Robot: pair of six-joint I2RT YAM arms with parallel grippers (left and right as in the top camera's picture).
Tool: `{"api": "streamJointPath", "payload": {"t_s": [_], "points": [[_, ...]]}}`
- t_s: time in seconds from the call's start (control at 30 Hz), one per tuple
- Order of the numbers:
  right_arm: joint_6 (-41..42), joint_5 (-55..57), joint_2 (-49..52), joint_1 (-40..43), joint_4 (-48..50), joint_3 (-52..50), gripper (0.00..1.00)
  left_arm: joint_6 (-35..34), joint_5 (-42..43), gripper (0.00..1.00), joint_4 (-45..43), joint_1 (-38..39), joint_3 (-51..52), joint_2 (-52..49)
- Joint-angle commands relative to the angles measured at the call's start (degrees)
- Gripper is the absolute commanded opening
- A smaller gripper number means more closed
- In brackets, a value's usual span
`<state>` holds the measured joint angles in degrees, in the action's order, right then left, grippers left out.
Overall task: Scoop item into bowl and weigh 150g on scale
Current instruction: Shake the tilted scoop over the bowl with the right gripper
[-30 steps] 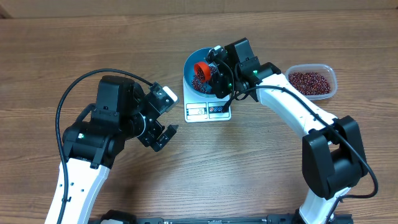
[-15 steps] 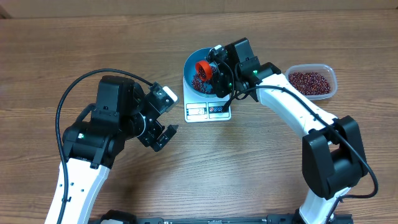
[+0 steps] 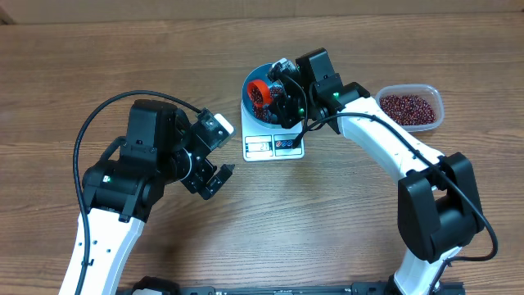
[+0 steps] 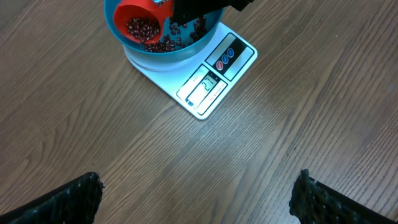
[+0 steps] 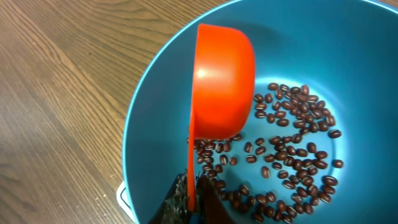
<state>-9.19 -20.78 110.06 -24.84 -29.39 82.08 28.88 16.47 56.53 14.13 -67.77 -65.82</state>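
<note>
My left hand (image 4: 196, 202) is hanging wide open over bare worktop (image 4: 323, 112), left of centre in the overhead view, holding nothing. Beyond it, the scale (image 4: 214, 81) is carrying the bowl (image 4: 149, 57) at upper centre. My right hand (image 5: 191, 200) is pinching the orange scoop (image 5: 221, 87) by its handle, tipping it sideways inside the bowl, with beans (image 5: 298, 149) lying beneath. A clear tub (image 3: 440, 105) holding more is sitting at upper right.

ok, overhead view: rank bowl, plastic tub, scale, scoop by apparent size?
1. The blue bowl and the clear tub look alike; the right arm hides part of the bowl, so unranked.
2. The scale: only its front strip shows, rest under the bowl.
3. The orange scoop: smallest.
</note>
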Motion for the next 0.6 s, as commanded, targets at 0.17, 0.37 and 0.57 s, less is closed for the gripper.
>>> {"api": "streamJointPath", "payload": {"t_s": [0.17, 0.37, 0.57], "points": [[0.2, -4.7, -0.6, -0.2, 2.0, 1.6, 0.04, -0.6, -0.2, 1.00, -0.2, -0.3, -1.4, -0.2], [0.4, -5.0, -0.6, -0.2, 2.3, 1.6, 0.04, -0.6, -0.2, 1.00, -0.2, -0.3, -1.4, -0.2], [0.4, -5.3, -0.4, -0.2, 2.4, 1.6, 0.04, -0.6, -0.2, 1.00, -0.2, -0.3, -1.4, -0.2]]}}
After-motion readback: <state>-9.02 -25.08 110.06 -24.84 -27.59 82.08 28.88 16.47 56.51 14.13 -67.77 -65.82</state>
